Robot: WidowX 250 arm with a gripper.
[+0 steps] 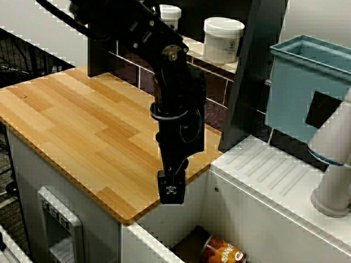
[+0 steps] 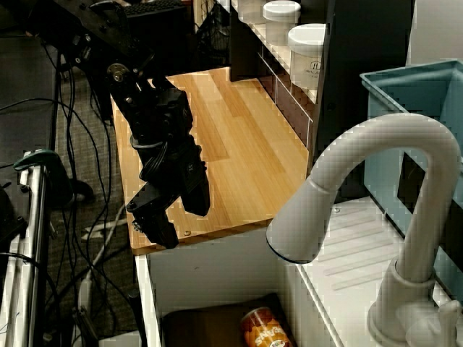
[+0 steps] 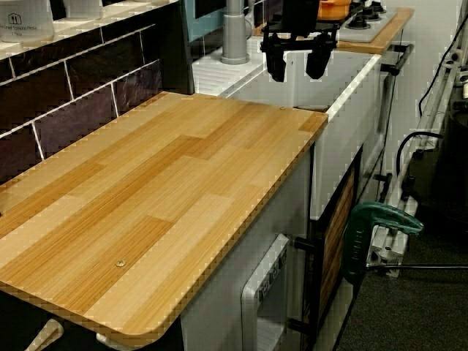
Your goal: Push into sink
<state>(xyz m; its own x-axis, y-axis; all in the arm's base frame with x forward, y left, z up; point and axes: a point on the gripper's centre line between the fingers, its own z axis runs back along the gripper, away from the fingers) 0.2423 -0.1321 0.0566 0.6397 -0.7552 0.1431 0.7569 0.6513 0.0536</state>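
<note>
We see the black gripper hanging over the sink-side edge of the wooden countertop, its 2 fingers apart with nothing between them. In the view from the side, the orange can lies on its side on the brown floor of the white-walled sink, below the gripper and apart from it. A white faucet curves over the basin beside a ribbed drainboard.

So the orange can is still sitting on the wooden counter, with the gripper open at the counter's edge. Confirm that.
Not quite. The orange can is not on the wooden counter; it lies down in the sink, on its brown floor, as the view from the faucet side shows. The rest holds: the gripper hangs open at the counter's edge by the sink.
</note>
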